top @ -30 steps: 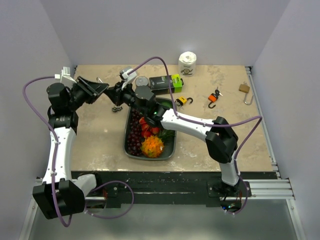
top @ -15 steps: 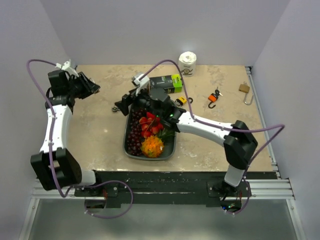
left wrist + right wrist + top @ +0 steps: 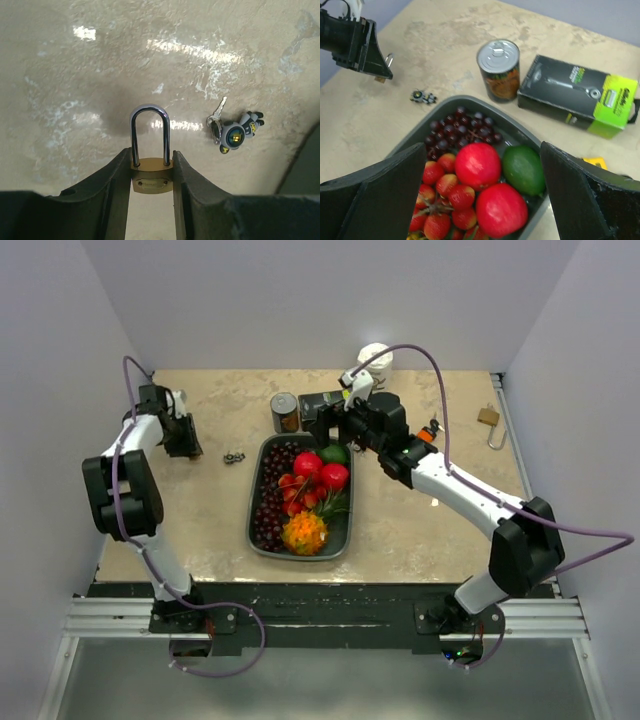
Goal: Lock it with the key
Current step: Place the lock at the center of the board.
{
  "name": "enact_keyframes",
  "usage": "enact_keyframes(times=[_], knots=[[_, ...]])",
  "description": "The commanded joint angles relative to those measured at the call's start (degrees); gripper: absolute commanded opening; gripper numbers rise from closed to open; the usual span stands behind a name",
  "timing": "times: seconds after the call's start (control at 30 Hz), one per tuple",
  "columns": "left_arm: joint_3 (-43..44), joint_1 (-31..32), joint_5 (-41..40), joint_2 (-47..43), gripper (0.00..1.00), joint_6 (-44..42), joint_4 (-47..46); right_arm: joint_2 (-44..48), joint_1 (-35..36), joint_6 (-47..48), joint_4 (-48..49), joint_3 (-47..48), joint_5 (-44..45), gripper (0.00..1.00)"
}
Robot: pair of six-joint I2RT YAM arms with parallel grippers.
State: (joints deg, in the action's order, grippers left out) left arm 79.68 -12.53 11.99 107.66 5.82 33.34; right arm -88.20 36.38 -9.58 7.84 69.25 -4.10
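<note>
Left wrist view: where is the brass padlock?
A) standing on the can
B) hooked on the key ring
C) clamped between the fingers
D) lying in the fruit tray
C: the padlock sits squeezed between the two dark fingers, while the key lies apart on the table.

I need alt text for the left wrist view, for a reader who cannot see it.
The left end effector grips a brass padlock by its body, shackle pointing away over the beige table. At the picture's right, a key on a small figure keychain lies on the table, apart from the padlock.
</note>
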Motion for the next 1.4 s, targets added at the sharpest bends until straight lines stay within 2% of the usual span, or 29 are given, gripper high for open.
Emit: enact_keyframes(times=[0.0,0.37,0.77,0.83,0.87,1.03,1.13,1.23,1.37], knots=[[5.30,3.83,-3.46,4.04,0.00,-2.40,0.32,4.61,-1.75,0.44,-2.91,-2.10,-0.12,0.99],[6.80,12.00,-4.43,11.08,0.00,0.85,1.29,5.23,-5.09,0.36,-3.88,-2.72,1.99,0.99],[7.77,12.09,-11.81,10.03,0.01,-1.25,2.42,4.53,-5.79,0.62,-4.14,-2.11,1.02,0.99],[8.65,12.01,-13.47,11.52,0.07,-1.60,4.09,4.53,-5.97,0.88,-4.23,-2.11,1.11,0.99],[8.82,12.01,-13.57,11.96,0.15,-1.61,4.79,4.62,-6.14,0.88,-4.15,-2.11,1.11,0.99],[7.95,12.01,-14.36,13.89,0.32,-1.61,4.45,4.62,-6.76,0.88,-4.14,-2.11,1.02,0.99],[7.95,12.01,-15.15,13.90,0.50,-1.69,4.19,4.88,-7.29,1.58,-4.84,-1.67,1.20,0.99],[8.30,12.01,-14.98,12.58,0.78,-1.26,3.75,4.80,-8.34,3.08,-7.12,-0.35,0.94,0.99],[10.92,12.01,-14.19,9.34,0.82,-1.60,4.54,5.23,-10.80,4.66,-9.50,1.41,0.06,0.99]])
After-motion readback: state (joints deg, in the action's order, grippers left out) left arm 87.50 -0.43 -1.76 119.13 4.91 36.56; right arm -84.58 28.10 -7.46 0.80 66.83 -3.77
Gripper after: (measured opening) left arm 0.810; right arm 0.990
